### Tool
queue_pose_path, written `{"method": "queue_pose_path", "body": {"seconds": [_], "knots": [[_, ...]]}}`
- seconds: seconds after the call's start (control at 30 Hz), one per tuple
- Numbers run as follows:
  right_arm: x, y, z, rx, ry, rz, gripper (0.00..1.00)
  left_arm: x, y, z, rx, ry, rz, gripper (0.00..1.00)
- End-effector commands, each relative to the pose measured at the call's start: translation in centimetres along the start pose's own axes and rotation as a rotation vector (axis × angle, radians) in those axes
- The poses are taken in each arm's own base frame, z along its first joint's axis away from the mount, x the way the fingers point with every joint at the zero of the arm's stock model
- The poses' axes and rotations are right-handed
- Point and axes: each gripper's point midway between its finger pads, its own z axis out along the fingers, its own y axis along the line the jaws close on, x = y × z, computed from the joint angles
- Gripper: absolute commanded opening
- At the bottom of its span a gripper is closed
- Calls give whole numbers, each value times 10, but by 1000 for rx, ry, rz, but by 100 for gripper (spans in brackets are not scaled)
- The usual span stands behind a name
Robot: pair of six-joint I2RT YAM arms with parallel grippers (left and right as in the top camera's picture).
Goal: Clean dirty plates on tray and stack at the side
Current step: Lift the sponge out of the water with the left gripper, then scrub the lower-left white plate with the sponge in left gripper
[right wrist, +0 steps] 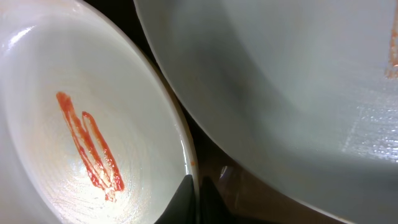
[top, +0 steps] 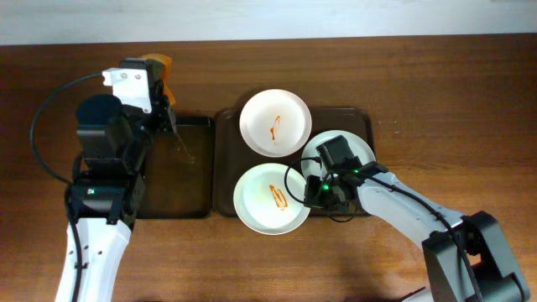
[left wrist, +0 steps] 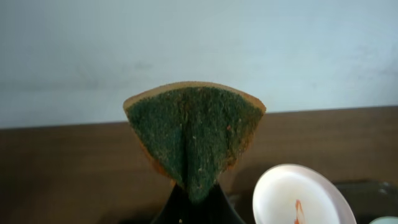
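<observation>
Three white plates lie on the brown tray (top: 225,164). The far plate (top: 275,122) and the front plate (top: 270,199) each show an orange-red squiggle. The right plate (top: 357,148) is partly hidden by my right arm. My right gripper (top: 315,193) is shut on the front plate's right rim. The right wrist view shows the fingers (right wrist: 198,194) pinching that rim, the squiggle plate (right wrist: 87,137) at left and the right plate (right wrist: 280,68) at right. My left gripper (top: 158,94) is shut on a green and orange sponge (top: 160,67) held above the table; the left wrist view shows the sponge (left wrist: 193,137) folded.
A narrower black tray (top: 189,180) lies left of the brown tray, under my left arm. The far plate also shows at the lower right of the left wrist view (left wrist: 301,196). Bare wooden table (top: 453,101) lies right of the brown tray.
</observation>
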Motion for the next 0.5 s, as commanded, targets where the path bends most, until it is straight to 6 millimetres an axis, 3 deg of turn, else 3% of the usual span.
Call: {"method": "queue_pose_path", "body": {"seconds": [0.0, 0.13, 0.3, 0.33, 0.4, 0.47], "knots": [[-3, 0, 0, 18, -12, -4, 4, 13, 2, -1, -9, 68, 13, 0], [-3, 1, 0, 17, -11, -4, 4, 77, 4, 14, -9, 307, -8, 0], [-2, 0, 0, 19, -8, -3, 4, 182, 6, 33, -9, 678, -57, 0], [-1, 0, 0, 21, -6, -2, 4, 209, -1, 36, 31, 767, -81, 0], [-1, -1, 0, 22, -4, -2, 4, 224, -23, 36, 152, 823, -142, 0], [-1, -1, 0, 23, -3, -1, 4, 221, -46, 33, 286, 824, -202, 0]]}}
